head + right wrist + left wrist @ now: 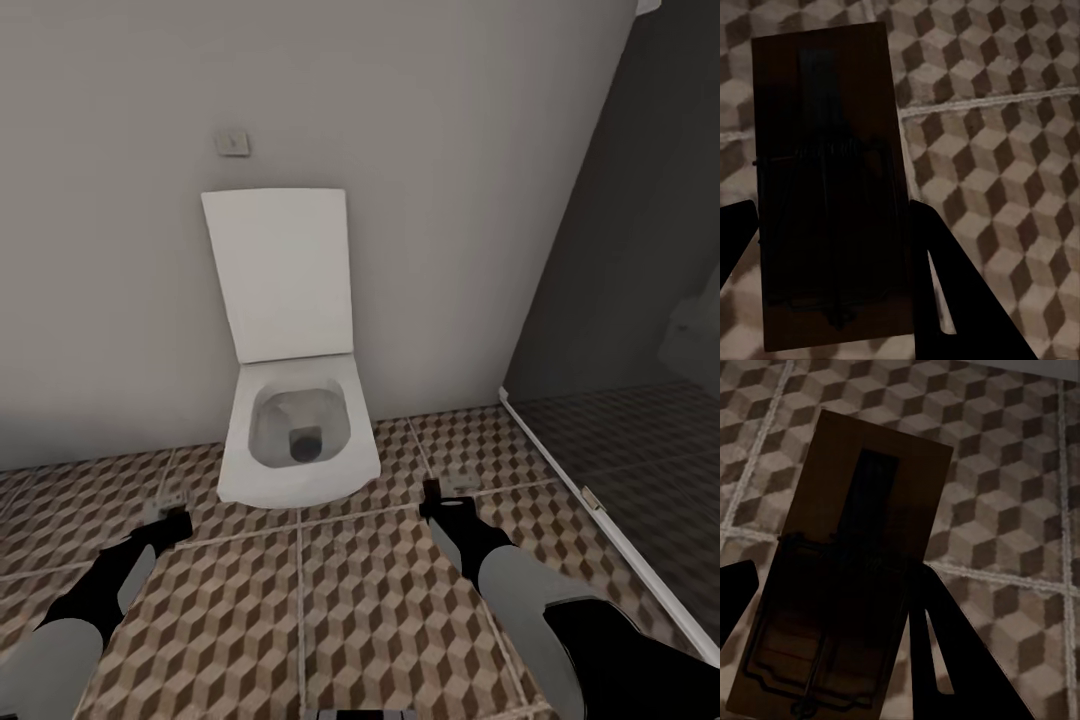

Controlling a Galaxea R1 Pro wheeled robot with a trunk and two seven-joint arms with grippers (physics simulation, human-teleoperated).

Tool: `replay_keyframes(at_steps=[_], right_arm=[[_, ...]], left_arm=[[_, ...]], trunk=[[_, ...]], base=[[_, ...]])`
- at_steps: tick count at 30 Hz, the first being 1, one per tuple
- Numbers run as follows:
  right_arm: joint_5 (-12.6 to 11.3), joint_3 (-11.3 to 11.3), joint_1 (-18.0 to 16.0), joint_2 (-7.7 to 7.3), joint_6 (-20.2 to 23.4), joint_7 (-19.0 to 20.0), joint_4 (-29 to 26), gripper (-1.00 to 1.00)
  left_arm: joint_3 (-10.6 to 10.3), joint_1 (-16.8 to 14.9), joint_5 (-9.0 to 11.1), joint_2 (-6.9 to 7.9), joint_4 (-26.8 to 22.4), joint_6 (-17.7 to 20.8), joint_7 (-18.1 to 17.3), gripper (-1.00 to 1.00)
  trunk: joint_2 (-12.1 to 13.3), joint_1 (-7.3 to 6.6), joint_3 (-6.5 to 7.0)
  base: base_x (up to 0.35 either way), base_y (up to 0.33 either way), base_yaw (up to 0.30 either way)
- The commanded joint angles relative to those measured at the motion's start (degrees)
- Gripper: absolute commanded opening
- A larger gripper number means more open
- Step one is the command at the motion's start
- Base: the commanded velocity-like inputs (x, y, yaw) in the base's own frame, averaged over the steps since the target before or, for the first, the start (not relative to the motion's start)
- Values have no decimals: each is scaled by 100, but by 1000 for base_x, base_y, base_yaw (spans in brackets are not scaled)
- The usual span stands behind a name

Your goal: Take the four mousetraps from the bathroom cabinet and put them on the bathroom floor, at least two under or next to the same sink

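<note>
Here, the robot faced a white toilet (298, 440) on the bathroom floor (380, 600). Each arm's tool carried one mousetrap: the left tool (832, 607) was closed on a brown mousetrap (862, 547), the right tool (832, 255) on a darker one (825, 150). Both boards hung above the tiles. They looked light, stiff and thin, best pinched across the wooden edges, clear of the wire.

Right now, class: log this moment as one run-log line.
left gripper: holds mousetrap | right gripper: holds second mousetrap | facing: toilet | below: bathroom floor
</note>
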Motion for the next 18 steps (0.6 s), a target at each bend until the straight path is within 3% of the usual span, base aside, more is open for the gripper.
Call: replay_keyframes(at_steps=[1, 8, 18], right_arm=[[-26, 40, -1, -1, 47, -37, -13, -100], [-71, 21, -1, 6, 44, -470, -20, -100], [-88, 29, -1, 17, 28, -570, -21, -100]], left_arm=[[15, -1, 48, -1, -6, 37, -18, -100], [16, -1, 44, -1, 7, 35, -22, -100], [14, -1, 46, -1, 15, 35, -30, -100]], trunk=[[-4, 1, -28], [-13, 19, -183], [-26, 45, -404]], base=[[0, 0, 0], [0, 0, 0], [0, 0, 0]])
